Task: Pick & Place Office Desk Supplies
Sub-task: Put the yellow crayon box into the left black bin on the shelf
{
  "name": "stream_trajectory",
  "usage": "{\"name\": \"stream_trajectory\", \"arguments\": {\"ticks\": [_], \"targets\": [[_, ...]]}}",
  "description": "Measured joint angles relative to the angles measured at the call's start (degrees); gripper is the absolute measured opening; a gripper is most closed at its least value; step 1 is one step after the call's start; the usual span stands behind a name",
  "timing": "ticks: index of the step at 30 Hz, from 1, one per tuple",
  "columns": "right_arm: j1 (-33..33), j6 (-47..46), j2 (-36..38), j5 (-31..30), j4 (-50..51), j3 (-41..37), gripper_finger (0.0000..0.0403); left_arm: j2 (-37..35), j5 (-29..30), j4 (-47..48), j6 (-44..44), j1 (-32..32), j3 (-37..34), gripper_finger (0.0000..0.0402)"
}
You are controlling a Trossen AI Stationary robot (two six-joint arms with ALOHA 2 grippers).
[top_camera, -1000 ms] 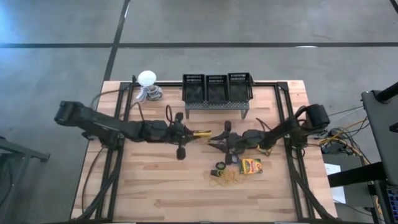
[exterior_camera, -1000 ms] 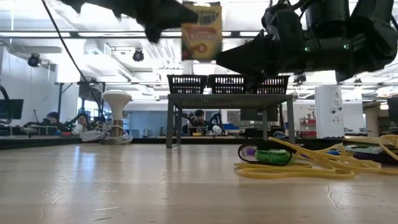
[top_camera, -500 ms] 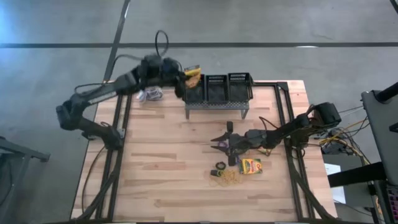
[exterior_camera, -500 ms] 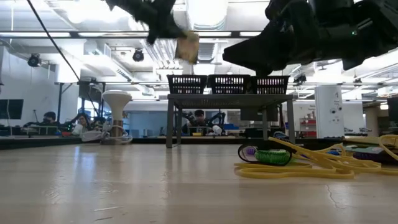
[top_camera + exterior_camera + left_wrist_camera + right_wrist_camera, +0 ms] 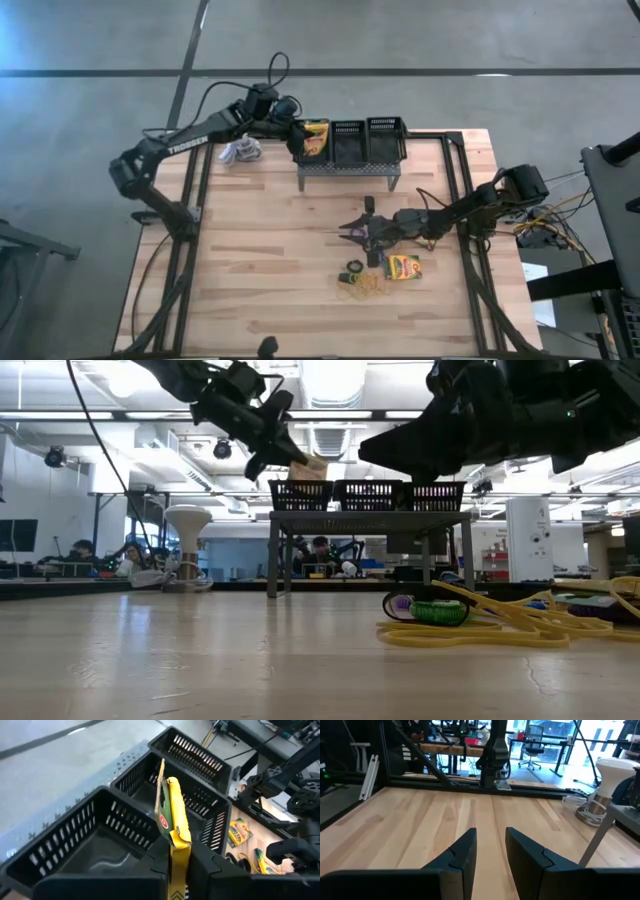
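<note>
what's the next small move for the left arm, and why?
Probably lower a little and open. The left gripper is shut on a crayon box, held on edge partly in the leftmost bin of the black organizer, not yet fully down inside it. The right gripper waits at mid-table.

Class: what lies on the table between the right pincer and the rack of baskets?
Only bare wooden table separates the right pincer from the basket rack, as the high view shows.
</note>
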State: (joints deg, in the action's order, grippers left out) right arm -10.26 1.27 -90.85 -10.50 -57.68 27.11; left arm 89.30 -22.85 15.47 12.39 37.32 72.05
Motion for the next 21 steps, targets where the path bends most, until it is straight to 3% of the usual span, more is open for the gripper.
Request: {"name": "stream_trajectory", "arguments": {"ticks": [21], "targets": [[0.0, -0.2, 0.0, 0.0, 0.0, 0.1, 0.0084, -0.3, 2.1, 0.6, 2.9, -0.5, -2.8, 0.0038]]}}
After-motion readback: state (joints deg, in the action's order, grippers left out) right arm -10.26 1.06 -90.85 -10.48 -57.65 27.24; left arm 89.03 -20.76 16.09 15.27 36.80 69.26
